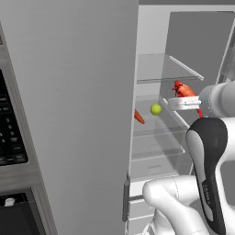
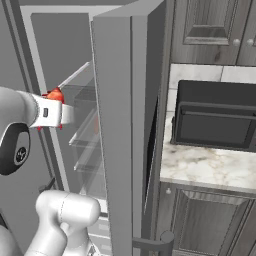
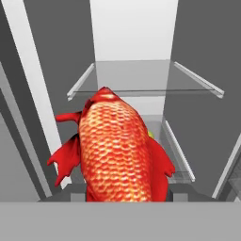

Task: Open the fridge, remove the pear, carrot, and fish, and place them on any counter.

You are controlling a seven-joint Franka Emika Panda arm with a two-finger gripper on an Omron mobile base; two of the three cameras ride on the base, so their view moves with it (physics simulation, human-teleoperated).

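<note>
We hold the fish [image 3: 120,150] in the fingers [image 1: 187,103], its long axis running straight out from the hand into the open fridge [image 1: 151,46]. Beyond it, the pear [image 1: 156,109] and carrot [image 1: 139,117] lie on a shelf. The marble surface [image 2: 210,167] lies rightward.

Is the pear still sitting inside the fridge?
Yes, in the left base view the pear rests on a clear shelf inside the open fridge, beside the carrot.
</note>
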